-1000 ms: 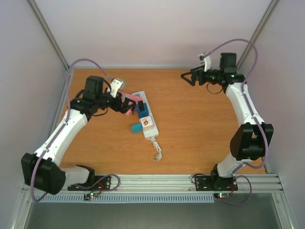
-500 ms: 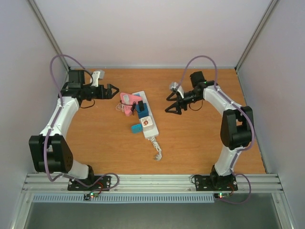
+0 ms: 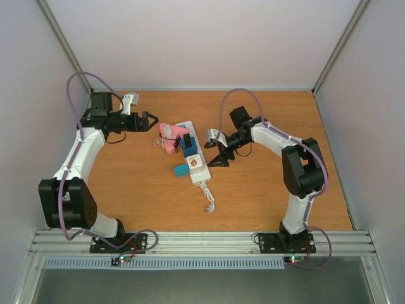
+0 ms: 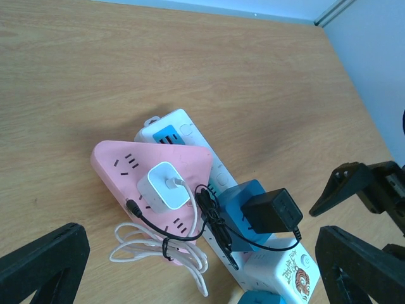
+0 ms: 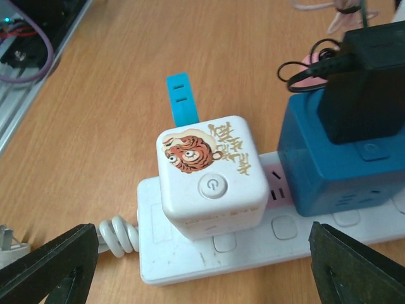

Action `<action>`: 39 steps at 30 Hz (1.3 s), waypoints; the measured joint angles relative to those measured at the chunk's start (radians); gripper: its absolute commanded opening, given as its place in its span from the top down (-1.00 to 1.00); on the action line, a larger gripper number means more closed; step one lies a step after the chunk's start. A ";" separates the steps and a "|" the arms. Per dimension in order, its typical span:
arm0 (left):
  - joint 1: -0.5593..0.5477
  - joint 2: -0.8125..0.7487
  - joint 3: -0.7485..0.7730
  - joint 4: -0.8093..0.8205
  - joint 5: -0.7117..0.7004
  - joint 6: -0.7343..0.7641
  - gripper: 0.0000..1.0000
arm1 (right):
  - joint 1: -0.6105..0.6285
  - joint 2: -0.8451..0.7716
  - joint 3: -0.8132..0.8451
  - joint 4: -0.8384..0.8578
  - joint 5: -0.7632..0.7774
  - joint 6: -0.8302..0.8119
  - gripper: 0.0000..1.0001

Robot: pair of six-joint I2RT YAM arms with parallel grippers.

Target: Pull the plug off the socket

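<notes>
The gripper [image 5: 202, 237] holds its black fingers [image 5: 50, 266] spread wide above a long white plastic power strip [image 5: 253, 250] lying on the wooden desk [image 5: 95, 126]. Between the fingers and just ahead, a white cube adapter with a tiger cartoon [image 5: 212, 174] sits plugged into the strip. Toward the finger on the view's right, a blue cube adapter [image 5: 329, 171] carries a black power brick [image 5: 370, 88]. A coiled white cord [image 5: 117, 234] leaves the strip near the other finger.

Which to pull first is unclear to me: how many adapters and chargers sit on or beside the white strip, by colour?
Pink adapter: 1
Blue cube and blue flat piece: 2
White tiger cube and white charger: 2
Black charger: 1
Total: 6
</notes>
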 measured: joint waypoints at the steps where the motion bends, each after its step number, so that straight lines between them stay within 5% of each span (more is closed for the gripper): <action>1: 0.000 0.000 0.000 0.000 0.000 0.000 -0.99 | 0.010 0.002 -0.009 0.014 0.008 -0.003 -0.83; 16: 0.000 -0.010 -0.019 0.032 -0.136 -0.072 -0.99 | 0.108 0.082 -0.007 0.133 0.064 -0.016 -0.78; 26: 0.000 -0.017 -0.020 0.046 -0.315 -0.081 -0.99 | 0.132 0.116 0.013 0.154 0.082 -0.036 -0.06; 39: -0.005 -0.019 -0.031 0.011 -0.187 0.143 -0.99 | 0.132 -0.029 -0.198 0.224 0.084 -0.042 0.06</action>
